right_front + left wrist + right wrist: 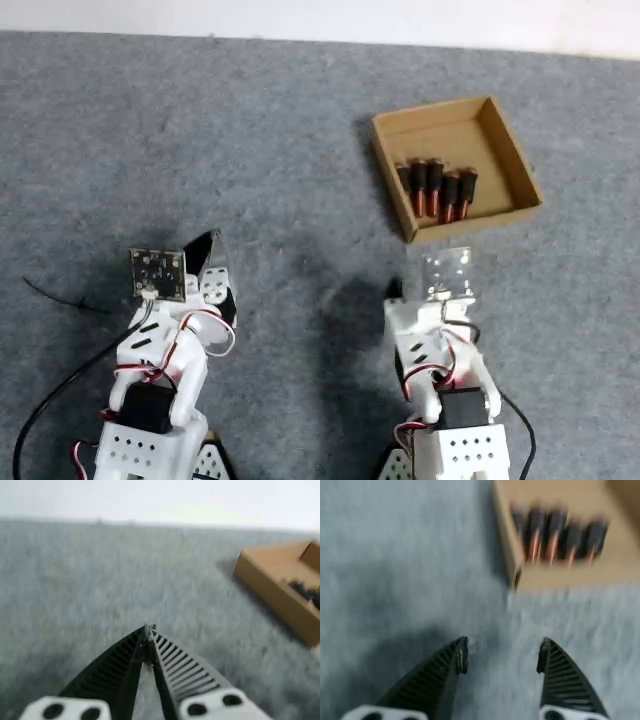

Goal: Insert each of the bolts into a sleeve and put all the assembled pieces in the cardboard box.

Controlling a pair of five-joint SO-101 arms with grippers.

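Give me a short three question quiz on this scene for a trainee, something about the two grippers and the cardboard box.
1. True or false: the left gripper is shut with nothing between its fingers.
2. Fill in the blank: the right gripper is ____ and holds nothing.
3. Where are the assembled pieces? A, in the left gripper; B, in the cardboard box; C, in the right gripper.

Key: 1 true; 2 open; 3 B.
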